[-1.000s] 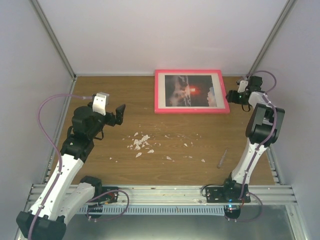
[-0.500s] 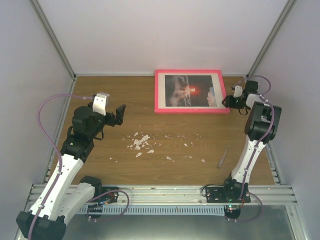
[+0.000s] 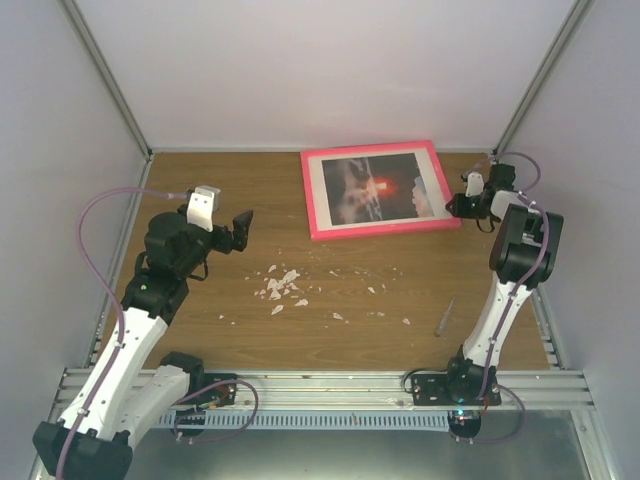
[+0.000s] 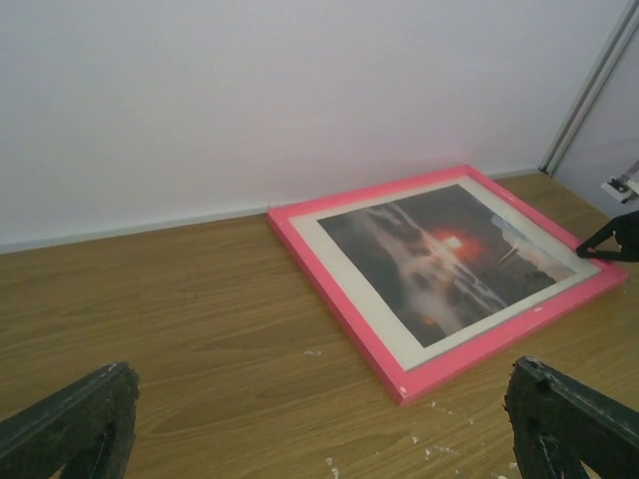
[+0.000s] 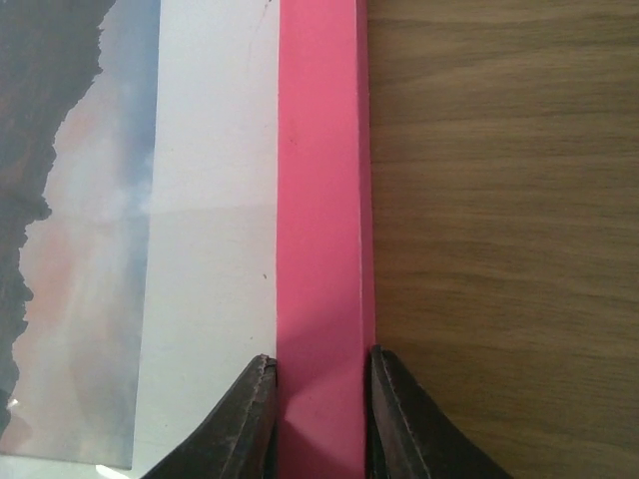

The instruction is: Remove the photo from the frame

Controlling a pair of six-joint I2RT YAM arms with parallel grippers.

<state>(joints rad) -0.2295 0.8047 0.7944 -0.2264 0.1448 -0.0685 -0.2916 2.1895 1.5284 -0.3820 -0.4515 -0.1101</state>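
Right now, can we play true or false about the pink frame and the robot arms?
1. The right gripper pinches the frame by its pink edge. True.
2. The photo lies loose, outside the frame. False: it sits inside the frame.
3. The left gripper holds the frame. False: it is open, apart from the frame, holding nothing.
4. White crumbs lie on the table, nearer the arms than the frame. True.

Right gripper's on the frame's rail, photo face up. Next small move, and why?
Probably move that edge a little with the right gripper to turn the frame flat on the table. Its fingers flank the pink rail, the photo faces up behind the white mat, so any way out is likely from the back. The left gripper is open, away from it.
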